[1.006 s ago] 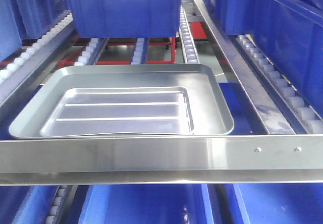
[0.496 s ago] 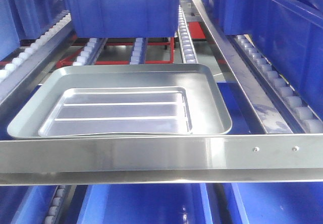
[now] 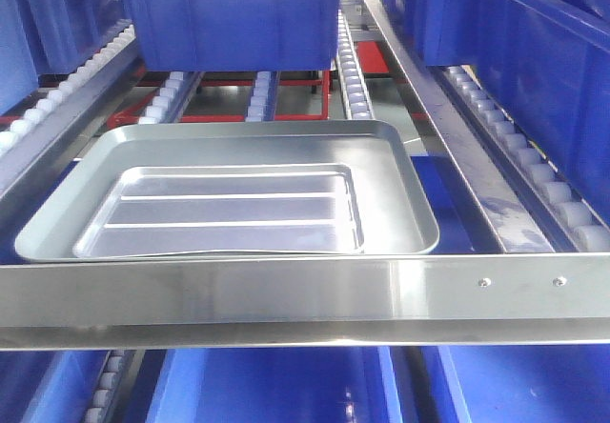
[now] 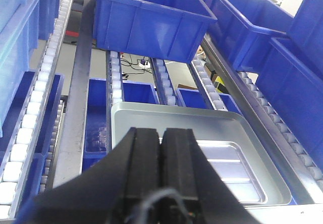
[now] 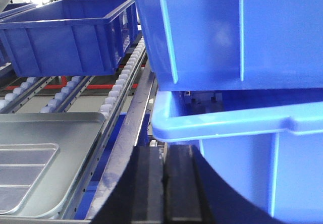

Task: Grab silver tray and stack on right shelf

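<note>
Front view: shiny silver tray (image 3: 229,194), rounded corners, two ridges.

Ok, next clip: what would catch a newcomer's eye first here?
The shiny silver tray lying flat on the roller rack, just behind the broad steel front bar. Around it stand deep blue bins. Both wrist views show the left pincer and right pincer shut and empty, off the tray.
</note>
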